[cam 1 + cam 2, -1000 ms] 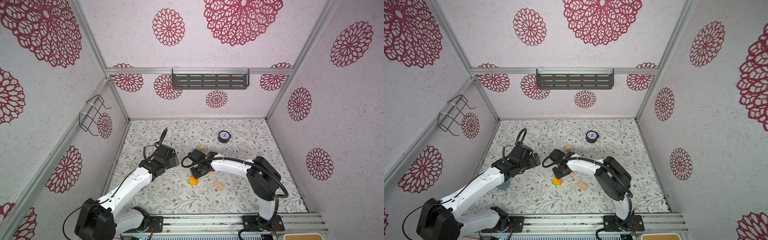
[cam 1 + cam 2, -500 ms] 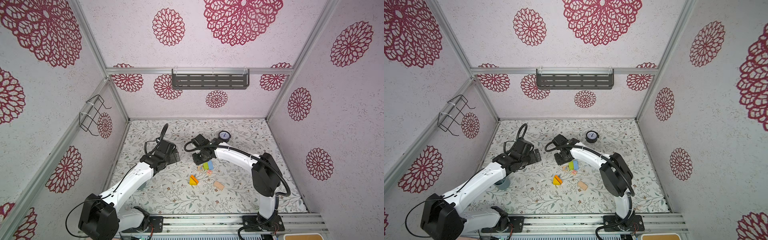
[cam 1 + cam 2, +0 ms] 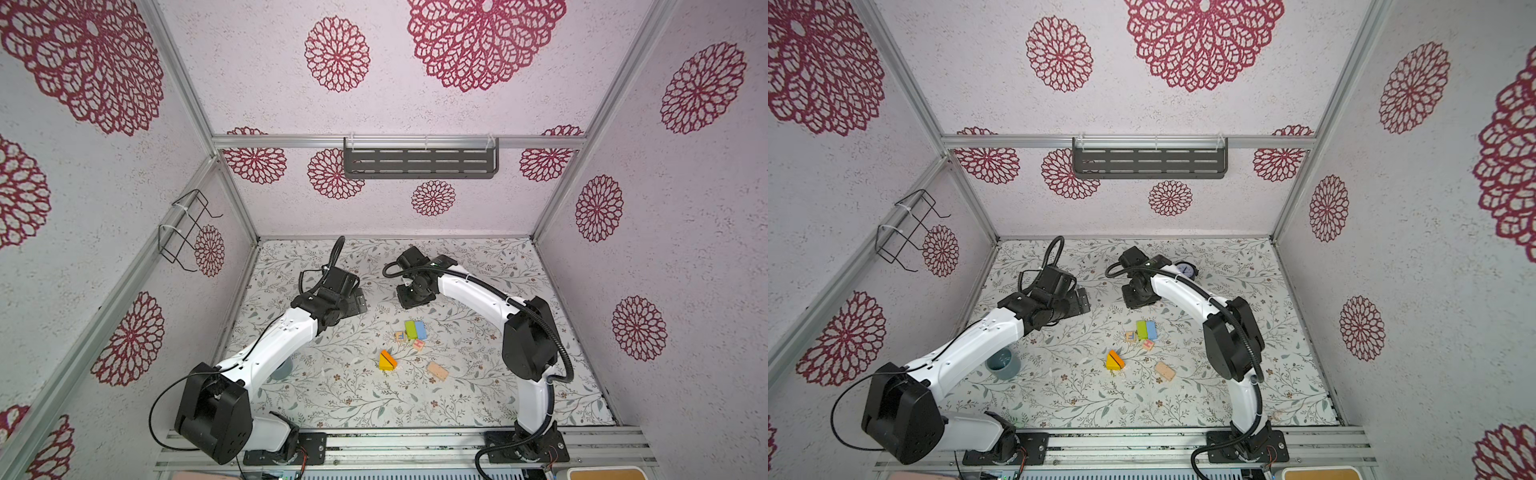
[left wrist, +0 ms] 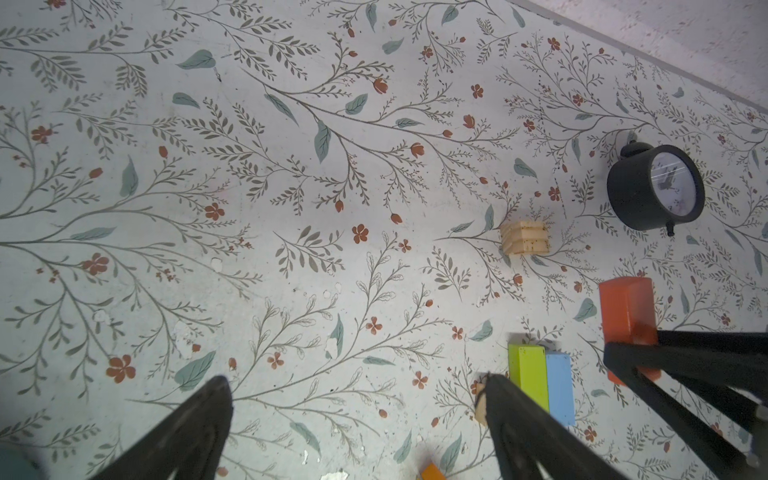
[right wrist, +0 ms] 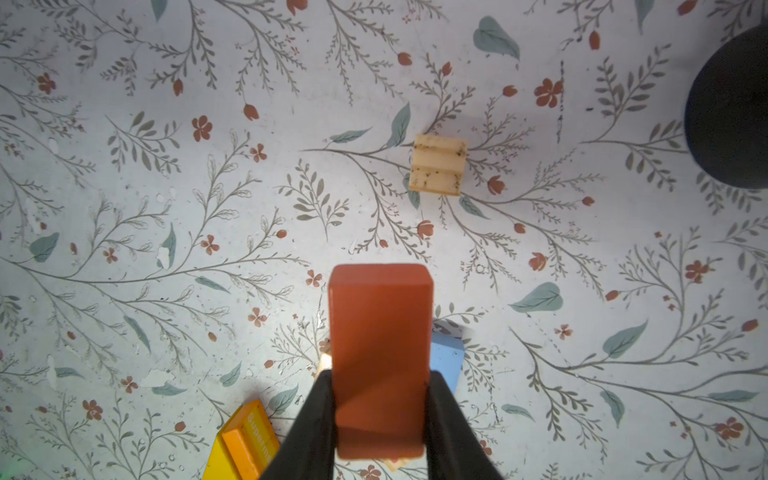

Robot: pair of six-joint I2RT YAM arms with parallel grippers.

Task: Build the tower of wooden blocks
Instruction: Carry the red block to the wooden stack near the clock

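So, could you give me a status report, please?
Left end effector open. Right end effector shut on orange-red wooden brick. Nothing stacked, nothing blocking.

Open table [image 3: 340,399] at front & btwn arms; obstacles: block cluster [image 3: 410,329] centre, clock [image 3: 1187,270] back, cup [image 3: 1003,363] under L arm.

Middle of the mat [image 3: 332,399]: the pair of bricks [image 3: 411,329] lie side by side, touching. One small cube [image 3: 400,336] sits just left of their near end, and a second cube [image 3: 418,344] just in front of them. The two wedges [image 3: 387,360] sit together a bit further forward and left, with the front brick [image 3: 437,371] off to their right, apart. Behind the bunch, the right gripper [image 5: 380,376] has the held brick [image 5: 380,357] pinched in its jaws. The left gripper [image 4: 357,380] is to its left, well apart. Past the held brick is the far block [image 5: 437,170], near the clock [image 3: 1186,271] but not touching. The cup [image 3: 1003,363] is at the left, partly under the left arm [image 3: 967,353].
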